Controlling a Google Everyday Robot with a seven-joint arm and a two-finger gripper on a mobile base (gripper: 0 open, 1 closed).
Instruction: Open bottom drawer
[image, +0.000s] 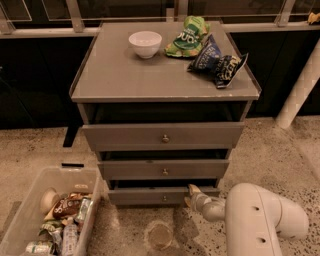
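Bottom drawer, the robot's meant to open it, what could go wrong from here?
1. The gripper sits at the upper edge of the bottom drawer, right of its knob, so an off-centre pull may slip or skew the drawer.
2. The arm lies low in front of the drawer's right side and might block its travel.
3. The plastic bin stands near the drawer's left corner; the front could brush it coming out.

Single high, near view down onto the cabinet front, tool low at bottom drawer.
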